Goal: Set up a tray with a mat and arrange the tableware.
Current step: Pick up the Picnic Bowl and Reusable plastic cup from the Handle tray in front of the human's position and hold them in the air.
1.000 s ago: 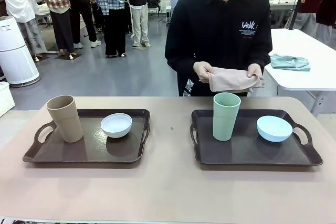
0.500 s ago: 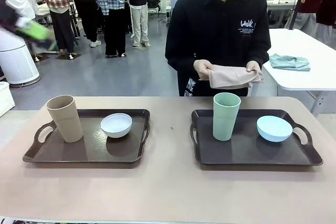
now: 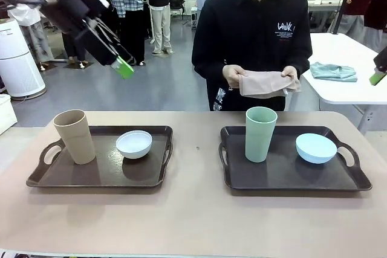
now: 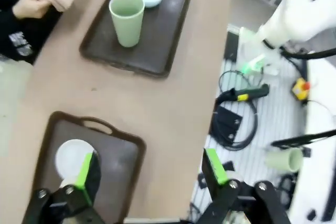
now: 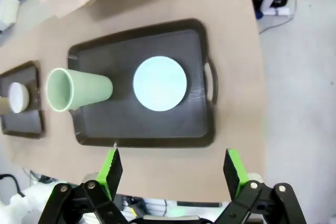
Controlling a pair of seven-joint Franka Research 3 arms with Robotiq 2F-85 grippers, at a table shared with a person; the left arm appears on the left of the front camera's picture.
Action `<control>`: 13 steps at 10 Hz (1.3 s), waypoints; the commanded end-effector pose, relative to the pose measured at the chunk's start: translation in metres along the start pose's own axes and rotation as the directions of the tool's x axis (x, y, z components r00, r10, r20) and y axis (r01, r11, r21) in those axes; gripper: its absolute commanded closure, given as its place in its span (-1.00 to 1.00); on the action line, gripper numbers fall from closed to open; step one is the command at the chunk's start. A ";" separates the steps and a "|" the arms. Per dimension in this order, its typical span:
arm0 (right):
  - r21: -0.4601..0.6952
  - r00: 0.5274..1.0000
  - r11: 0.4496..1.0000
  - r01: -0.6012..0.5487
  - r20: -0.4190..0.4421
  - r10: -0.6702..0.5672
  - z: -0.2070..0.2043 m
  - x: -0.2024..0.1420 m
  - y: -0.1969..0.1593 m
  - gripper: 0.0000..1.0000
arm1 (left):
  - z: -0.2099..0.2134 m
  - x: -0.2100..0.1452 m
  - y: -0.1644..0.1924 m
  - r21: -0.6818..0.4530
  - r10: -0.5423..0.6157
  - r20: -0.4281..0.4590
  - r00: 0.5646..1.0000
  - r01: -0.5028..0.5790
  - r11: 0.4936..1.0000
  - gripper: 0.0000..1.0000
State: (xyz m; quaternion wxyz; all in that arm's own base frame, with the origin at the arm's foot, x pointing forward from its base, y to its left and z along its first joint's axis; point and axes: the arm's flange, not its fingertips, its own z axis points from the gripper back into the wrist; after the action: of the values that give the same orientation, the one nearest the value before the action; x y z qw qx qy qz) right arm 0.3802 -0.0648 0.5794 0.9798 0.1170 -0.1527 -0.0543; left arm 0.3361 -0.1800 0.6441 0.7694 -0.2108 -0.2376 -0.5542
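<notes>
Two dark trays, the left tray (image 3: 91, 176) and the right tray (image 3: 284, 174), are lying on the table (image 3: 193, 216) with their long axes running side to side. We are judging the task barely begun, since neither tray is carrying a mat. The person (image 3: 251, 34) is holding the folded beige mat (image 3: 263, 84) beyond the pale green cup (image 3: 260, 133). That cup is standing upright, mouth up, long axis vertical. The light blue bowl (image 3: 315, 147) is sitting rim-up to its right, apart. Well left of the pale green cup, the tan cup (image 3: 74, 136) is standing likewise, beside the white bowl (image 3: 133, 144). The left gripper (image 4: 148, 163) and right gripper (image 5: 172, 167) are hovering high above the table, jaws wide and empty.
</notes>
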 end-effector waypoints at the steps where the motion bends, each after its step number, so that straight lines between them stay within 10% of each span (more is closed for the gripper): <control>1: 0.092 1.000 0.996 -0.010 0.020 0.008 0.024 -0.014 -0.005 -1.00 | 0.036 -0.017 -0.007 -0.042 0.097 0.056 0.994 -0.095 0.995 -1.00; 6: 0.004 0.993 0.994 -0.110 -0.046 0.110 -0.001 0.021 0.033 -1.00 | 0.043 -0.022 -0.001 -0.044 0.095 0.069 0.993 -0.093 0.995 -1.00; 10: -0.044 0.982 0.989 -0.140 -0.135 0.132 -0.048 0.033 0.059 -1.00 | -0.159 0.070 0.057 0.027 -0.129 0.112 0.985 0.127 0.992 -1.00; 13: -0.025 0.979 0.992 -0.125 -0.162 0.119 -0.076 0.029 0.060 -1.00 | -0.281 0.092 0.039 0.115 -0.352 -0.144 0.925 0.369 0.922 -1.00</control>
State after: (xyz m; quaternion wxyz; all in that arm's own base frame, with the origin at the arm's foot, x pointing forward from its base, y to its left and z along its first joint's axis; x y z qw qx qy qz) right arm 0.4342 0.0003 0.5414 0.9917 0.0974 -0.0805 0.0251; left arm 0.4157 -0.4000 0.4744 0.6765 -0.1422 -0.2666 -0.6715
